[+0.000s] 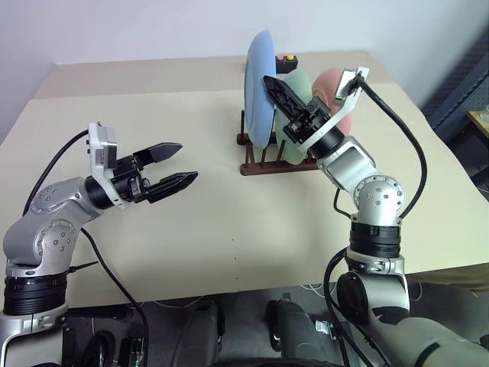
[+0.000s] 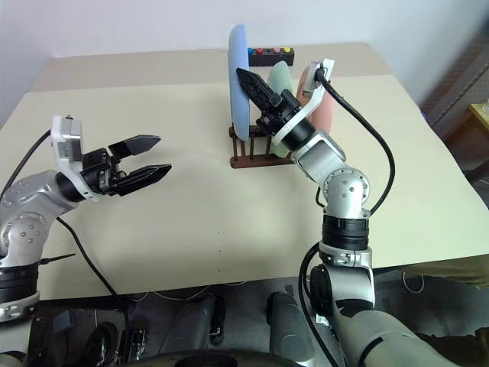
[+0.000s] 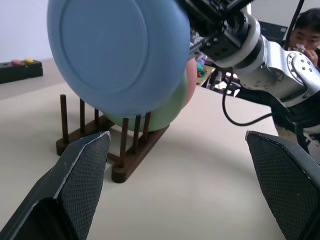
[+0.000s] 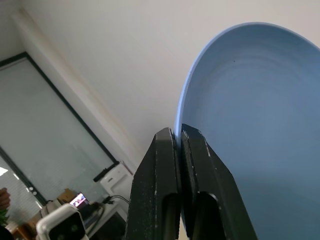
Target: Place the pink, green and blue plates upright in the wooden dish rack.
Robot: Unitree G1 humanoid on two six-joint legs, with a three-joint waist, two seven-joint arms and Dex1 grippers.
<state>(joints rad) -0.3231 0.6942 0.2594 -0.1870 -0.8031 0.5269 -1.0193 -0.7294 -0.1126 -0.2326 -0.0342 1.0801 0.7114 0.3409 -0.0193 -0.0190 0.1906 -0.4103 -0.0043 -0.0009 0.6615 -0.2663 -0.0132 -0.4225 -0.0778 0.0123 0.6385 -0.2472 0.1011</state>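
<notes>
- Beige matte tabletop [image 1: 229, 229], wide and plain, against a pale wall.
- Small dark reddish-brown wooden dish rack [image 1: 269, 162] with two base rails and thin upright pegs, standing at mid-table toward the far edge.
- Round light blue matte plate [image 1: 260, 88], upright on edge at the left end of the rack, lower rim about level with the peg tops, tallest of the three.
- Round pale mint green plate [image 1: 292, 115], upright in the rack just behind the blue one, partly hidden by the right arm.
- Round salmon pink plate [image 1: 334, 95], upright at the right end of the rack, beside the green one.
- Right gripper [image 1: 273, 86], two black fingers clenched on the rim of the blue plate, pointing up and to the left; rim pinched between the fingers [image 4: 165, 165] in the right wrist view.
- Left gripper [image 1: 174, 164], black fingers spread wide and holding nothing, hovering above bare table, well apart from the rack on its left.
- Small black box with coloured buttons [image 2: 267, 53], on the table behind the rack.
</notes>
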